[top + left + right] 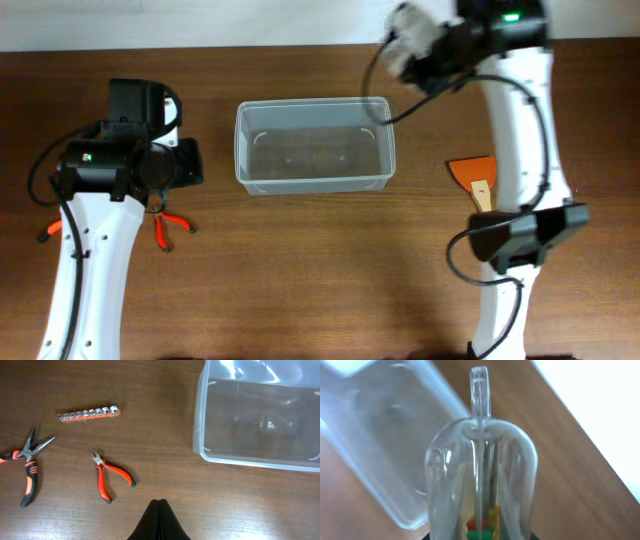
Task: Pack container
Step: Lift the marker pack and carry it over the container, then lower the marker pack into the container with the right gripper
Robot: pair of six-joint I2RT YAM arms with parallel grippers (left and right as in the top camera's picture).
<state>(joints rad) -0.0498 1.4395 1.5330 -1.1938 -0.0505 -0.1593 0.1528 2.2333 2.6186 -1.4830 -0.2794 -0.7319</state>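
The container [315, 145] is a clear plastic bin at the middle back of the table, with nothing visible inside; it also shows in the left wrist view [260, 420] and the right wrist view [375, 435]. My right gripper [405, 45] is raised just beyond the bin's far right corner, shut on a clear blister pack [480, 470] with a hang tab and red, green and yellow pieces inside. Its fingers are mostly hidden behind the pack. My left gripper [160, 503] is shut and empty, above the table left of the bin.
Orange-handled pliers [112, 477], needle-nose pliers [27, 467] and an orange socket rail [89, 413] lie left of the bin. An orange-bladed scraper [475, 175] lies right of the bin, by the right arm.
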